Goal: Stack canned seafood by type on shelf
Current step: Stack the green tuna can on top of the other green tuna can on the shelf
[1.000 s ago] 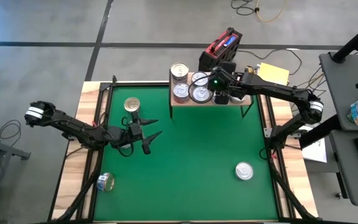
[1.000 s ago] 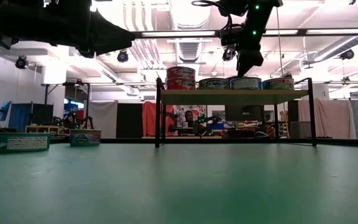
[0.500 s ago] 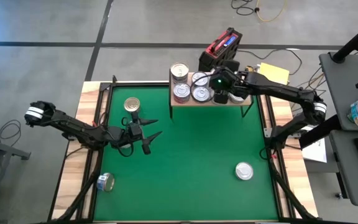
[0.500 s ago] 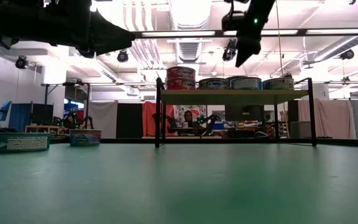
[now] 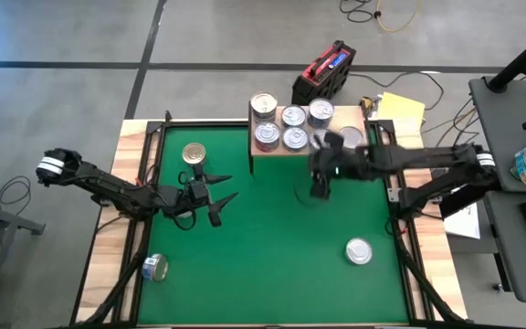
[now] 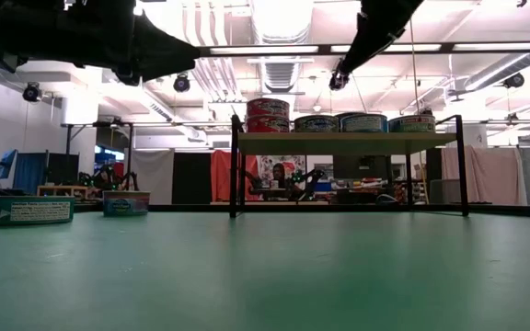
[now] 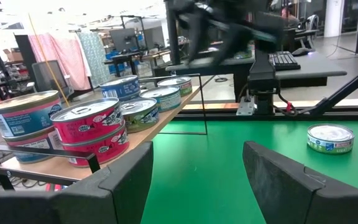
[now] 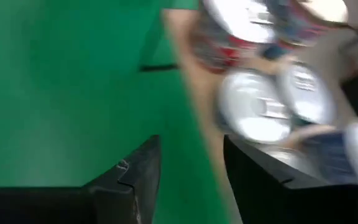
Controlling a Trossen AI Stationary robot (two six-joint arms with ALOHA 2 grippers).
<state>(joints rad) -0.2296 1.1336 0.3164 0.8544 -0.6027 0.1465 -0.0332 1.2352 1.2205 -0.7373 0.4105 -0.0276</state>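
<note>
The shelf stands at the mat's far edge with several cans of seafood on it; a red-labelled pair is stacked at its left end. Four more cans rest on the mat: a gold-topped one, one on its side, a silver-topped one, and one under my left gripper. My right gripper hovers open above the mat just in front of the shelf, nothing between its fingers. My left gripper waits open over the mat's left half, pointing across to the right.
A red and black box and yellow paper lie behind the shelf. The mat's wooden border and black frame rails run along both sides. Bare green mat spreads across the middle and near part.
My right gripper has drawn back from over the shelf's right part toward the table's near edge and now hangs over the mat in front of the shelf, having turned as it went. The cans on the shelf stay where they were. My left arm has kept still.
</note>
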